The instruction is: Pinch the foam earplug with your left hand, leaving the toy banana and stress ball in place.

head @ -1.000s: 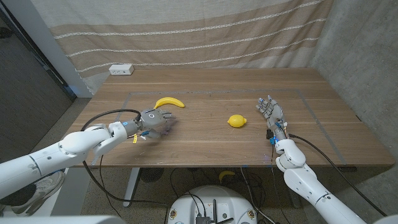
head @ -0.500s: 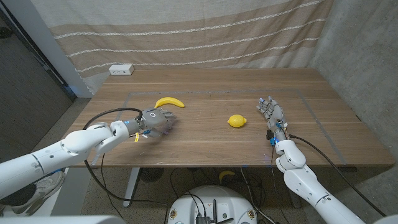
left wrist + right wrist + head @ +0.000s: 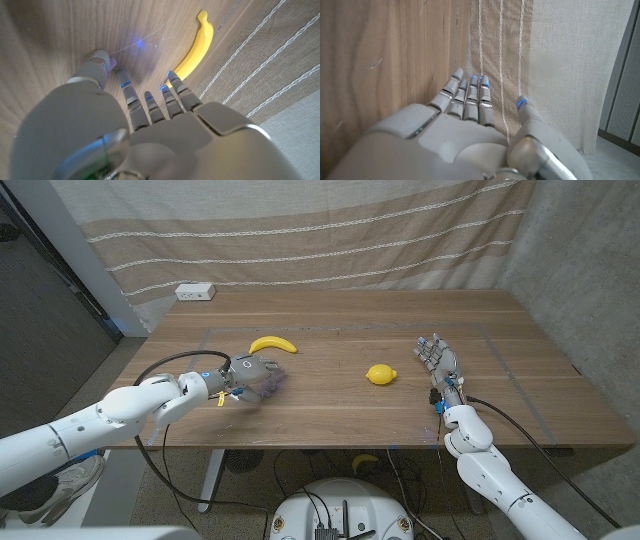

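The left hand [image 3: 252,373] sits just in front of the toy banana [image 3: 272,344], fingers curled down, perhaps over something. The lemon-shaped stress ball [image 3: 380,374] lies well right of the banana, and the right hand [image 3: 438,361] stands beyond it with fingers spread.

A lab test bay: wooden table [image 3: 340,395] against a striped fabric backdrop [image 3: 300,230], power strip [image 3: 195,292], trailing cables [image 3: 520,430].

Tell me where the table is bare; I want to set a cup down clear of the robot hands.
Bare wood lies between the lemon-shaped stress ball and the left robot hand, and along the far edge right of the power strip. It is crowded where that robot hand sits just in front of the toy banana.
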`<action>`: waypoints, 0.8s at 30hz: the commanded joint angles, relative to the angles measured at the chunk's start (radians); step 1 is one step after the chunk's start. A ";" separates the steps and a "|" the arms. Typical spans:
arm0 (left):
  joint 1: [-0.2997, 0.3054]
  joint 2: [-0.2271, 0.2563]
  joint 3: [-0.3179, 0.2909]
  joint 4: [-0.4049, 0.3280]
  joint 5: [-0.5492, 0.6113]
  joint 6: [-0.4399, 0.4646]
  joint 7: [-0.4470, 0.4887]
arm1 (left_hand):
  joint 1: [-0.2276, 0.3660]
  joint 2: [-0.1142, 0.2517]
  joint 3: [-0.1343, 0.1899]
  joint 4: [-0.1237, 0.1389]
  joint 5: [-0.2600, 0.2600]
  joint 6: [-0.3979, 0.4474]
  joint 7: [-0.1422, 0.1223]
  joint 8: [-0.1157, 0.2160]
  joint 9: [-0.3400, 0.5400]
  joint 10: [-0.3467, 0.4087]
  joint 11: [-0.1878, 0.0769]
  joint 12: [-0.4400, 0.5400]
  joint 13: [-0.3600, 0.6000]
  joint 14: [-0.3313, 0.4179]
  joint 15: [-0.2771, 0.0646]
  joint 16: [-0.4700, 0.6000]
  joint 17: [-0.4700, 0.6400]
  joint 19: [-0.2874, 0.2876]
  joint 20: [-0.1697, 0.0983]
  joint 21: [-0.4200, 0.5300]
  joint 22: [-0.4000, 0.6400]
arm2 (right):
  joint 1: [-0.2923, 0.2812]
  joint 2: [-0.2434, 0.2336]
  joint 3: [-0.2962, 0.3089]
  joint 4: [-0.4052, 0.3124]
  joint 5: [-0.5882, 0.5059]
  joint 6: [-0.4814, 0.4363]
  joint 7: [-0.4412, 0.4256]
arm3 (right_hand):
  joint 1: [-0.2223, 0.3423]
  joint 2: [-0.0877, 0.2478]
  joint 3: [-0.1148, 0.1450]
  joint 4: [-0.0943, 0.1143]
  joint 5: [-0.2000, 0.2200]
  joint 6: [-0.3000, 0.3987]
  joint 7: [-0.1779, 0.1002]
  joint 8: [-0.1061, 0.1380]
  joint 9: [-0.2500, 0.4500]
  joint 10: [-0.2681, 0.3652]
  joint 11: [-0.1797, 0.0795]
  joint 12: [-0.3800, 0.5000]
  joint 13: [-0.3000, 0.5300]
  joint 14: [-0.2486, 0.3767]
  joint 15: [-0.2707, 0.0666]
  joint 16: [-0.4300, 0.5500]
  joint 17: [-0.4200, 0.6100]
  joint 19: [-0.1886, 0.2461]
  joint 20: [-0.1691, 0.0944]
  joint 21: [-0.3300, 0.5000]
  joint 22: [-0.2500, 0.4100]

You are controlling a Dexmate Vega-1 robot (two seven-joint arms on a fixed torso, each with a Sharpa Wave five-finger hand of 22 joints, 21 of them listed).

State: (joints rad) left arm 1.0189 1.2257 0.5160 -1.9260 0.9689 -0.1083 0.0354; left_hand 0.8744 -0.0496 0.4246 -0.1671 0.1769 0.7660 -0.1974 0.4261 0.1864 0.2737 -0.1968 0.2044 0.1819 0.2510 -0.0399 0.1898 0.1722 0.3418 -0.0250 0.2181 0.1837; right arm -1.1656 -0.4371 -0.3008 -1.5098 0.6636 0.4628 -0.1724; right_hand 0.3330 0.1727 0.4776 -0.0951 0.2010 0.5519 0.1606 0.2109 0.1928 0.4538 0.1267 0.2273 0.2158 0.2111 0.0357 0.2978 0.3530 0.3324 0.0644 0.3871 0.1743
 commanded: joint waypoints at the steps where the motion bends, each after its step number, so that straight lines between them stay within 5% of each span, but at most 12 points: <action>1: 0.024 0.010 -0.015 -0.016 0.017 0.013 0.010 | 0.014 0.004 -0.008 -0.002 0.000 0.047 0.011 0.015 0.005 0.025 -0.003 0.009 -0.001 0.022 -0.120 0.009 0.003 0.011 0.000 0.001 0.003 | 0.001 0.000 0.003 0.007 0.008 0.006 0.010 | -0.012 0.002 0.004 -0.001 0.001 0.008 -0.002 -0.003 0.004 0.007 0.001 0.002 0.006 0.009 0.001 -0.004 0.001 0.007 -0.003 -0.003 0.006; 24: 0.002 -0.016 0.029 0.023 0.106 0.057 -0.047 | 0.028 0.014 -0.017 0.000 0.001 0.039 0.021 -0.006 0.005 0.027 -0.002 0.001 0.000 0.024 -0.124 0.003 0.004 0.008 0.006 -0.002 0.003 | -0.014 -0.006 0.005 -0.017 -0.014 -0.004 -0.023 | -0.013 0.001 0.005 0.000 0.000 0.009 -0.003 -0.004 0.004 0.009 0.002 0.001 0.006 0.010 0.003 -0.005 0.001 0.010 -0.002 -0.009 0.006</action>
State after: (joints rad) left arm 1.0275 1.2241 0.5228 -1.9282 1.0414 -0.0752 0.0035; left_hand 0.8931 -0.0387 0.4112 -0.1701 0.1769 0.7980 -0.1803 0.4200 0.1904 0.2964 -0.2017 0.2043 0.1819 0.2700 -0.0375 0.1898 0.1723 0.3454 -0.0214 0.2181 0.1837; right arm -1.1736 -0.4405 -0.2962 -1.5161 0.6601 0.4682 -0.1793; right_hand 0.3251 0.1806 0.4776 -0.0951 0.2010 0.5518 0.1606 0.2069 0.1927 0.4537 0.1267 0.2273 0.2211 0.2110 0.0357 0.2978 0.3530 0.3322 0.0643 0.3792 0.1743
